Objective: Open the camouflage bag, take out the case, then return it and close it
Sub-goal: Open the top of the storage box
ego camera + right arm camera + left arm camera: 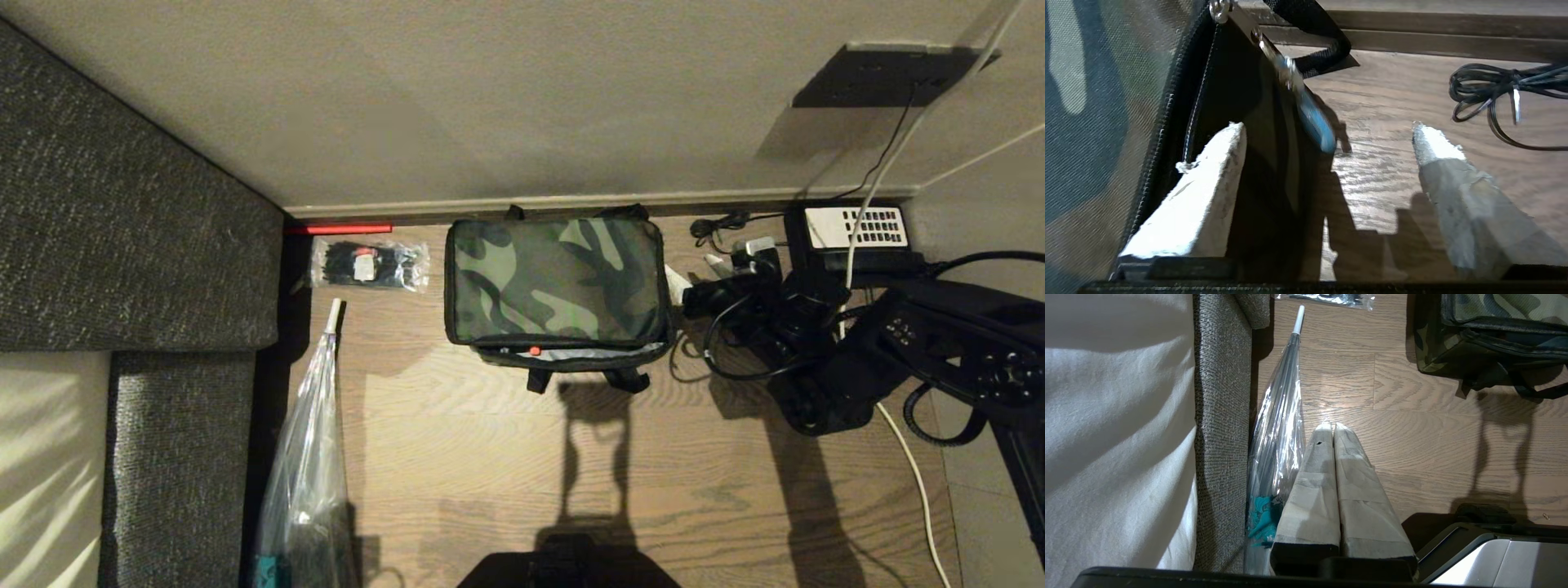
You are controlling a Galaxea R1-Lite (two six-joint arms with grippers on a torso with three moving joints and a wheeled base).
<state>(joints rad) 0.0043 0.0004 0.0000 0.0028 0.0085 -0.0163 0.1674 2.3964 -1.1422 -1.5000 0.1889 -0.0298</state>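
- Head view: the camouflage bag [557, 282] sits on the wood floor [490, 457] against the baseboard, lid down. Along its near edge a gap shows light lining and a small red spot.
- Head view: the right arm [898, 351] reaches in from the right, its end just beside the bag's right side. A clear packet of black ties [369, 265] lies to the bag's left. A clear umbrella [306, 474] rests along the grey sofa [122, 245]. A desk telephone [853, 233] stands to the right.
- Left wrist view: the left gripper [1333, 428] hangs above the floor beside the umbrella, fingers pressed together, holding nothing. The bag's corner is well apart from it.
- Right wrist view: the right gripper [1331, 130] has its fingers spread wide, holding nothing. One finger [1208, 192] lies over the bag's black side; the other [1453, 183] is over bare floor. A blue zipper pull [1314, 122] dangles between them, blurred. A coiled black cable [1494, 94] lies nearby.
- The case is visible in every view.
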